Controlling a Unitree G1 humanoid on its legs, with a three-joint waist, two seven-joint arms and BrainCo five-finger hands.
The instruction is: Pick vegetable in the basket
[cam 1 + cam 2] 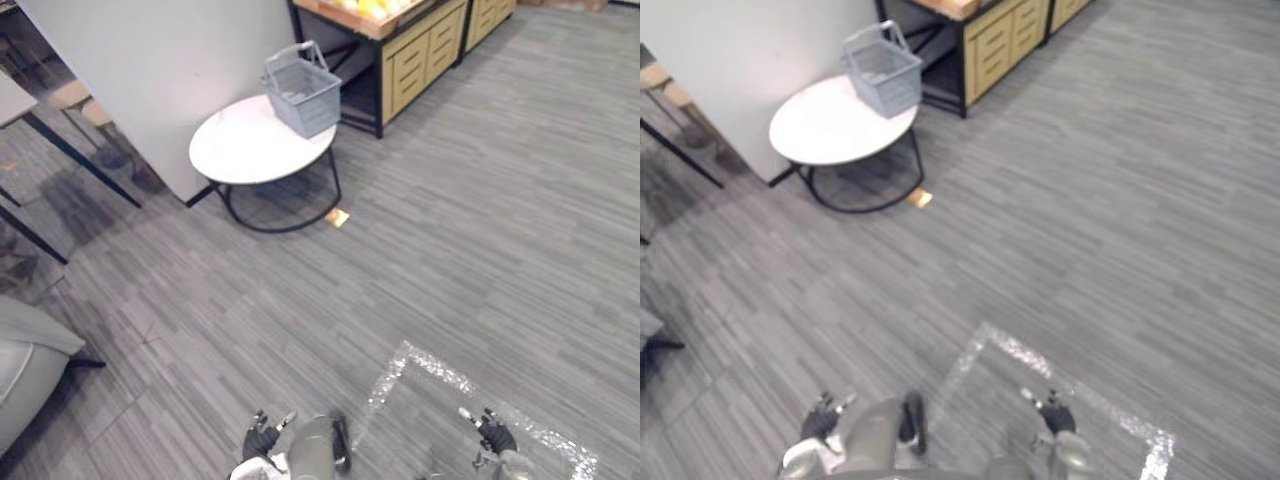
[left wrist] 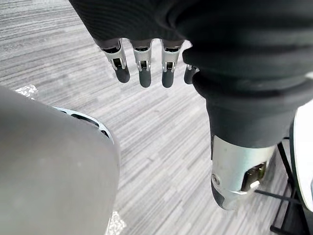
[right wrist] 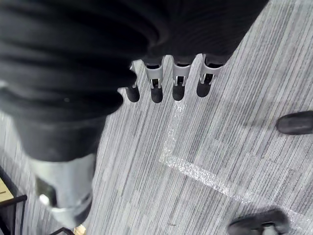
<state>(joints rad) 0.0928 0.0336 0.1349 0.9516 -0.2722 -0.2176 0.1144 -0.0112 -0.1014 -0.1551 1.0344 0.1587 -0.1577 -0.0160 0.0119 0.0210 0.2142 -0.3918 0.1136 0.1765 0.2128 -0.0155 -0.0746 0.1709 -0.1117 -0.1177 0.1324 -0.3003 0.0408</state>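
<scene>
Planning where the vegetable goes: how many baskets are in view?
1. The grey basket stands on the far edge of the round white table, next to the wooden drawer unit. More could be out of frame.

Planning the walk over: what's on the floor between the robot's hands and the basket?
Left eye view: grey carpet, a silvery tape corner by the left hand and right hand, a small yellow piece by the round table under the basket.

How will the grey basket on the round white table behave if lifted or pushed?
The grey basket looks like rigid open mesh, so probably stiff and light. It sits near the edge of the white table, so a push might slide it off.
</scene>
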